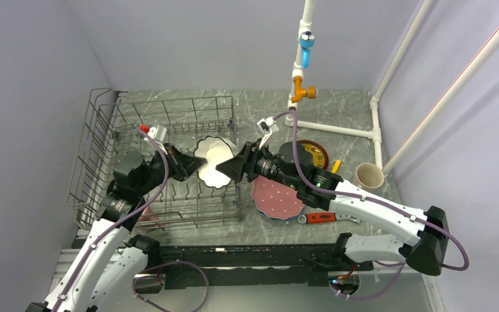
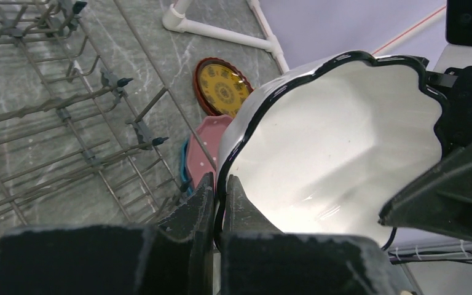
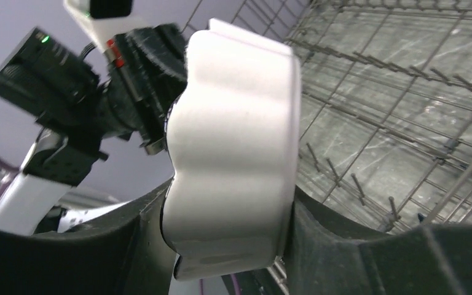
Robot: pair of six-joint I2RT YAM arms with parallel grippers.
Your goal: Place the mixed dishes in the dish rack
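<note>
The white scalloped bowl (image 1: 214,162) (image 2: 338,147) (image 3: 233,141) hangs tilted above the right end of the dish rack (image 1: 104,149) (image 2: 49,104) (image 3: 393,92). My left gripper (image 1: 195,164) (image 2: 220,184) is shut on its black-edged rim, one finger inside and one outside. My right gripper (image 1: 230,169) (image 3: 227,196) reaches in from the other side, a finger closing in on each side of the bowl's wall. On the table to the right lie the pink scalloped plate (image 1: 276,198) (image 2: 204,147) on a blue plate (image 1: 269,216), the red-brown plate (image 1: 315,153) (image 2: 223,86) and the cream cup (image 1: 369,175).
A red-handled wrench (image 1: 318,218) lies near the front, right of the plates. A yellow screwdriver (image 1: 335,166) lies beside the red-brown plate. A white pipe frame (image 1: 338,128) runs along the back right. The rack's upright tines stand just below the bowl.
</note>
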